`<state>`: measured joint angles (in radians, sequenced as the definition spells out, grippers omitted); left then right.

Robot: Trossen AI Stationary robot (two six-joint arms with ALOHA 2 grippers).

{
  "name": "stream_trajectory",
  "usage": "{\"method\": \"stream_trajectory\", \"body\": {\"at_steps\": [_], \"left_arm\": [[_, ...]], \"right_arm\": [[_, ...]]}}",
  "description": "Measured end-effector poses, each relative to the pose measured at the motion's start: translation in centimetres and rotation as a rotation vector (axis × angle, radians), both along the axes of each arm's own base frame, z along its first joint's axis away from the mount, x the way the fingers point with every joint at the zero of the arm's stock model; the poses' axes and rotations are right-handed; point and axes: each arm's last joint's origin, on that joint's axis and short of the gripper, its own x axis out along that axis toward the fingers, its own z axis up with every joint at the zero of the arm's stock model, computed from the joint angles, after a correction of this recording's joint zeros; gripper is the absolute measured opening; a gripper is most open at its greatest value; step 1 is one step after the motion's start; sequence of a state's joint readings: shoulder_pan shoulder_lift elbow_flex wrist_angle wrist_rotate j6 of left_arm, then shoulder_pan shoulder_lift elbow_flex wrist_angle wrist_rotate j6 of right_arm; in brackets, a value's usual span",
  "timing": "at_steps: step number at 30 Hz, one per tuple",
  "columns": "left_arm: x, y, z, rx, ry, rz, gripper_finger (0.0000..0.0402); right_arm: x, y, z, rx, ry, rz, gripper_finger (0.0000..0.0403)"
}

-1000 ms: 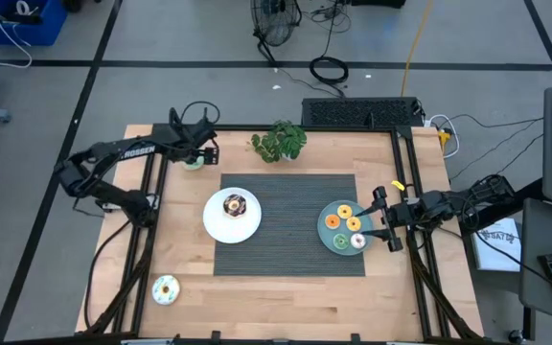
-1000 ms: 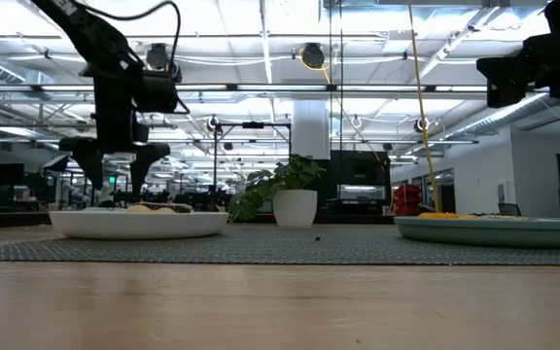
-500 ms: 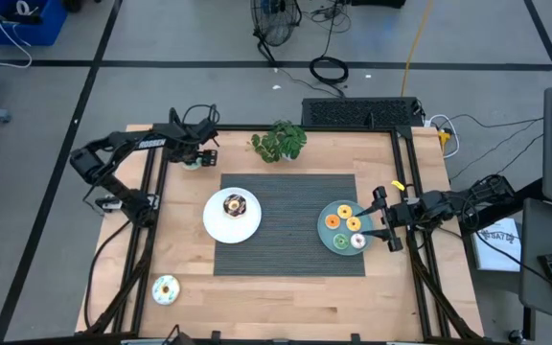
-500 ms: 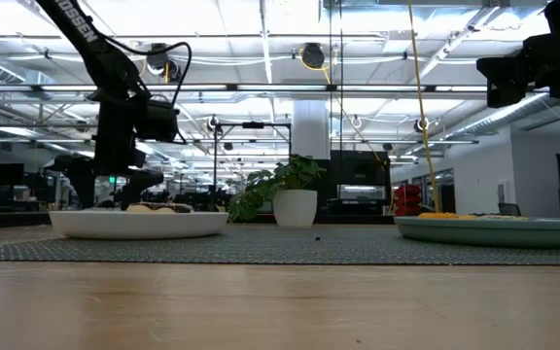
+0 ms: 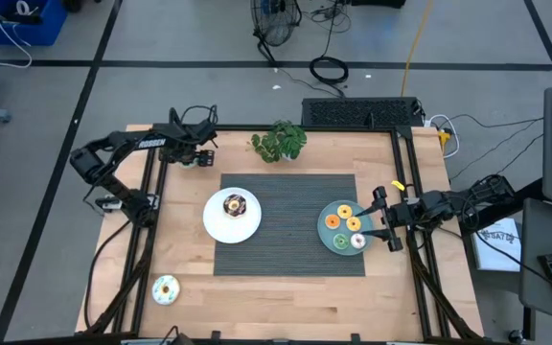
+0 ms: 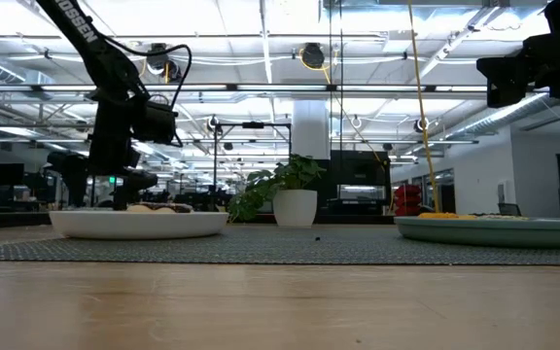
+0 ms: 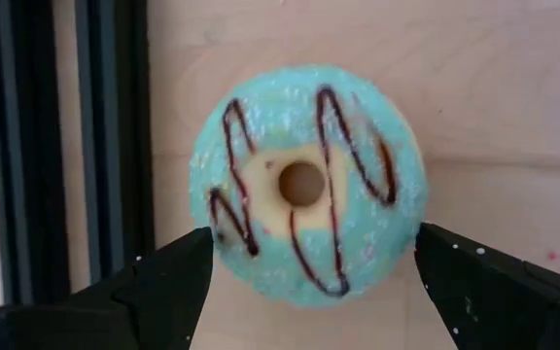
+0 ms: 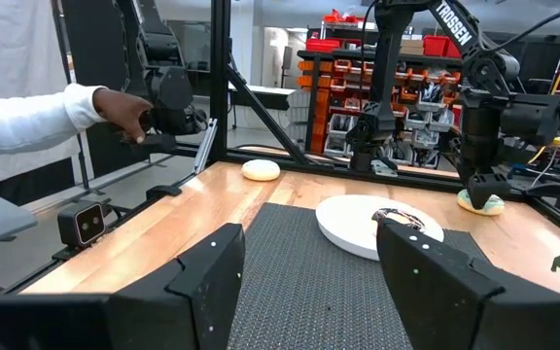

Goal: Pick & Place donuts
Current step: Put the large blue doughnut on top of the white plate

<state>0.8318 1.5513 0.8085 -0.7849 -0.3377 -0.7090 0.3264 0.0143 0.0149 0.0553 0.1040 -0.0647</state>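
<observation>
A mint-iced donut [image 7: 304,185] with chocolate drizzle lies flat on the wood near the table's far left corner [image 5: 193,161]. My left gripper [image 7: 309,277] [image 5: 195,153] is low over it, pointing down and open, one finger close to each side of its rim. A chocolate donut [image 5: 234,203] sits on the white plate [image 5: 217,226]. Orange, yellow and pale donuts [image 5: 345,222] lie on the teal plate [image 5: 326,236]. Another pale donut [image 5: 165,288] rests near the table's near left corner. My right gripper [image 5: 385,219] waits open beside the teal plate's right side.
A potted plant [image 5: 279,141] stands at the far edge, right of my left gripper. A grey mat [image 5: 290,192] lies under both plates. A black frame rail [image 7: 105,146] runs close beside the mint donut. A person's hand in a white sleeve [image 8: 115,107] shows beyond the table.
My left gripper has come down over the mint donut near the far left corner, and the arm's elbow has shifted a little. The donuts and my right arm have stayed where they were.
</observation>
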Motion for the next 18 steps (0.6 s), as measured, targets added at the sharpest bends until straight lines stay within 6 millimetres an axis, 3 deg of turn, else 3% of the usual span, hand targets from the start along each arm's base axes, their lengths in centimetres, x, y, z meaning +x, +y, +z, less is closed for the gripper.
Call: {"method": "stream_trajectory", "body": {"at_steps": [18], "left_arm": [[-1.6, -0.2, -1.9, 0.015, 0.002, 0.031, 0.0349]], "right_arm": [[0.0, 0.0, 0.0, 0.0, 0.0, 0.0, 0.0222]]}}
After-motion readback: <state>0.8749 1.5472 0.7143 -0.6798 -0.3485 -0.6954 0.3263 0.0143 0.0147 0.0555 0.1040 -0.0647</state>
